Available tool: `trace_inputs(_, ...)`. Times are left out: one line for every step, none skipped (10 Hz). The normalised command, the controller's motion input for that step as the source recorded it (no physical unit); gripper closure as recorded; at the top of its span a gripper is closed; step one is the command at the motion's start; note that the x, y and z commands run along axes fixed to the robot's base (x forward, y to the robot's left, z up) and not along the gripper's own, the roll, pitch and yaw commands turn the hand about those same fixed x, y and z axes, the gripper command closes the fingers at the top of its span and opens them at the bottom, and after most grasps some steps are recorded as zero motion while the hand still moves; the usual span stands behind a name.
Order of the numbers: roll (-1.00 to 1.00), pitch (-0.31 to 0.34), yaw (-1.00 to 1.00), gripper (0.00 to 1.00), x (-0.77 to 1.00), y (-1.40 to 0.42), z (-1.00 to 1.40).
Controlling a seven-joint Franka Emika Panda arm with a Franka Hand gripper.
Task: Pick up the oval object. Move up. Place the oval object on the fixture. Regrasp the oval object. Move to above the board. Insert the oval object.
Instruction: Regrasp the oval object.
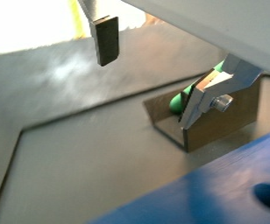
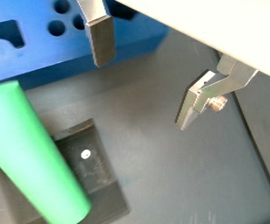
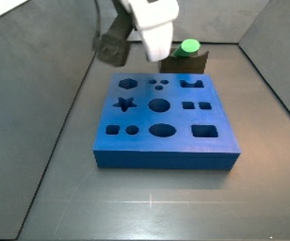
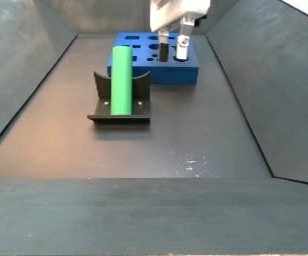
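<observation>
The bright green oval object stands on end in the dark fixture, free of the gripper. It shows in both wrist views, and its rounded top shows in a side view. The fixture sits next to one end of the blue board. My gripper hangs over the board, beside the fixture and apart from the rod. It is open and empty in both wrist views; nothing is held between the fingers.
Grey walls enclose the floor on all sides. The board's cut-outs, among them star, circles, oval and squares, face up. Bare floor lies in front of the fixture.
</observation>
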Motion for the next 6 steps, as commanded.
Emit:
trace_inputs(0.98,0.135,-1.0,0.0,-0.04,-0.01,0.01)
trace_inputs(0.98,0.231,-1.0,0.0,-0.04,-0.01,0.0)
trace_inputs(0.87,0.446,-0.86,0.0,-0.02,-0.01,-0.02)
trace_inputs(0.62,0.598,-0.57,0.0,0.01,-0.01,-0.03)
trace_inputs(0.46,0.677,-0.36,0.0,0.03,-0.01,-0.02)
trace_inputs(0.38,0.691,-0.22,0.0,0.04,-0.01,-0.02)
